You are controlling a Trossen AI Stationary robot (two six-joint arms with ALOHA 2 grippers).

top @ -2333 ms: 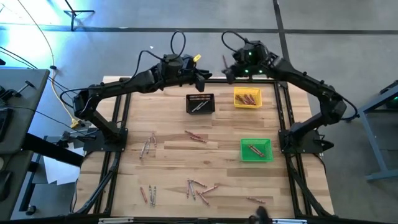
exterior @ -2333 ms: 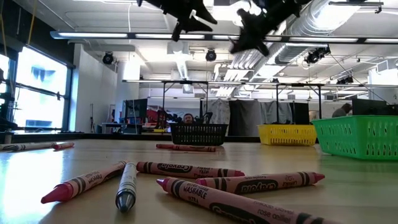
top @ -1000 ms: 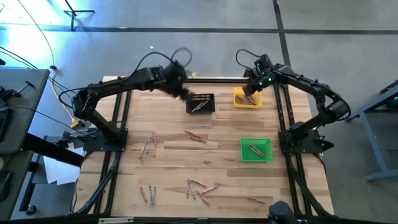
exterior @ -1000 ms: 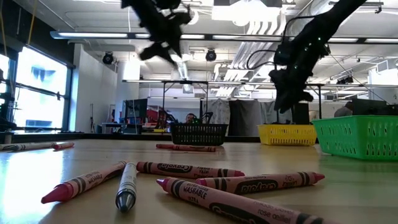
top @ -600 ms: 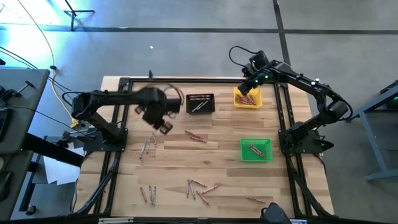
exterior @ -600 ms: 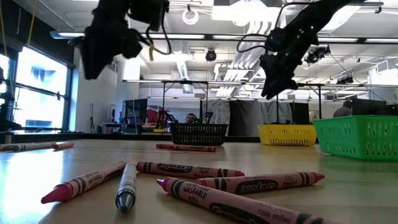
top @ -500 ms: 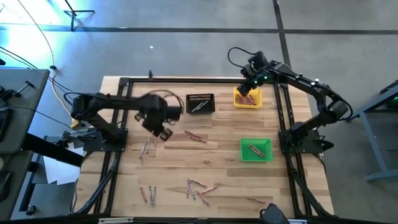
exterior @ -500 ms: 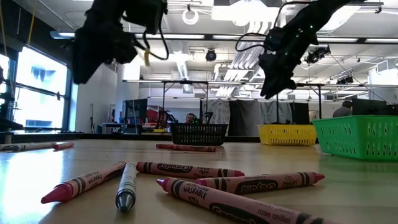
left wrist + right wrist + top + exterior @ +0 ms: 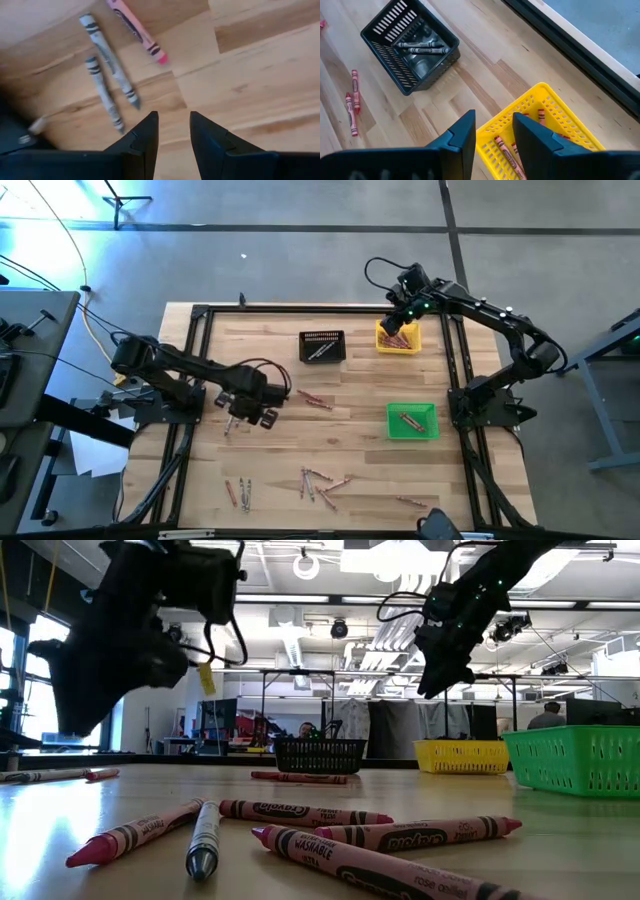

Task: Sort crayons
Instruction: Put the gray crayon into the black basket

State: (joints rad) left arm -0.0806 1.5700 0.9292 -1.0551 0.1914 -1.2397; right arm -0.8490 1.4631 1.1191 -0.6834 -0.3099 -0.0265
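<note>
Crayons lie scattered on the wooden table: a heap near the front, a pair mid-table, and three more at the front left. My left gripper points down, open, just above the table beside two grey crayons and a pink one; nothing is between its fingers. My right gripper hovers open above the yellow bin, which holds reddish crayons.
A black bin with grey crayons stands at the far middle. A green bin with a crayon stands at the right. One stray crayon lies front right. Black frame rails run along the table's edges.
My left gripper has swung from beside the black bin toward the table's near left, sunk low over the crayons there, and tipped to point down. My right gripper has come down and shifted a little to the left over the yellow bin. The crayon it held has gone into the yellow bin.
</note>
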